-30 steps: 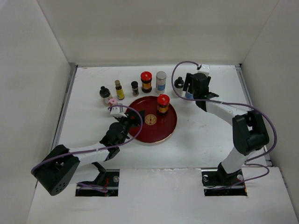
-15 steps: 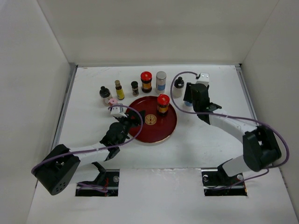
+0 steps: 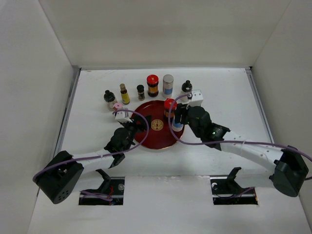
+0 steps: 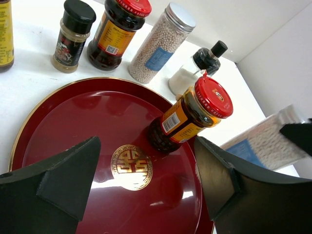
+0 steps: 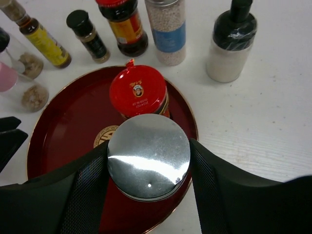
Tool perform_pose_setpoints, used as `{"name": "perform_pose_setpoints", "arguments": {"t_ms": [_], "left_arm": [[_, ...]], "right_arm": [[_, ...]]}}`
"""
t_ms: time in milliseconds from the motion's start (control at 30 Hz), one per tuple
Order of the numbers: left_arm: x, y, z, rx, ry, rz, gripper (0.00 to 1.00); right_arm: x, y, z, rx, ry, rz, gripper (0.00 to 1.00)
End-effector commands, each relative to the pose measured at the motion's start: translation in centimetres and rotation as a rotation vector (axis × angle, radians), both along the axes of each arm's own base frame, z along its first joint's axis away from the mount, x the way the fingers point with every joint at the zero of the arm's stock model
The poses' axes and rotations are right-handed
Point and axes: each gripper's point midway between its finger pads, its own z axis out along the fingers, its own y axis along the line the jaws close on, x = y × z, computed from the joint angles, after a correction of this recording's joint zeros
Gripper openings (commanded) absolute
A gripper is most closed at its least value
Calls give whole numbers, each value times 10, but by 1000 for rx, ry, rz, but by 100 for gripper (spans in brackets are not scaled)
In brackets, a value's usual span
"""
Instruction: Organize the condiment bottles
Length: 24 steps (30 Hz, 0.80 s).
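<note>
My right gripper [image 5: 148, 158] is shut on a silver-capped, blue-banded shaker [image 5: 148, 155], held upright over the right part of the round dark-red tray [image 3: 146, 140]. Just behind it, a red-capped dark jar [image 3: 169, 107] stands on the tray. My left gripper [image 4: 146, 180] is open and low over the tray's left side, with nothing between its fingers. Along the back stand the other condiment bottles: a black-capped bottle [image 3: 110, 98], a pink-capped one [image 3: 117, 106], a slim yellow one [image 3: 125, 93], a small black-capped jar [image 3: 141, 91], a second red-capped jar [image 3: 152, 85], a second silver-capped shaker [image 3: 168, 84] and a black-capped white bottle [image 3: 186, 88].
White walls close in the table on the left, back and right. The row of bottles runs just behind the tray's [image 5: 63, 131] far rim. Both arm bases sit at the near edge, and a purple cable loops along each arm.
My right arm has swung left and nearer from the back right, carrying the silver-capped shaker to a spot over the tray beside the red-capped jar. The left arm has stayed still.
</note>
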Motion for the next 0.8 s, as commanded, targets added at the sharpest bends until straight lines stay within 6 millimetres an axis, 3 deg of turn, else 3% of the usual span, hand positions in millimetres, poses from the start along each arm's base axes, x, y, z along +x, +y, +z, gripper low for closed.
{"name": "perform_pose_setpoints", "arguments": {"t_ms": [0,233,467,600,767], "left_arm": [[0,0,17,-50,-51,-2,77],[1,4,17,-47,-54,9,77],[3,1,14,-33,-46,6,77],[6,2,14,-28,-47,14,75],[7,-5,25,-13,-69,1,63]], "right_arm": [[8,23,25,107,-85,21,50],[17,31,-4,57,-67,22,51],[14,26,-18,21,-63,29,72],[9,23,-1,61,-91,39,87],[0,13,33,150,-155,57,91]]}}
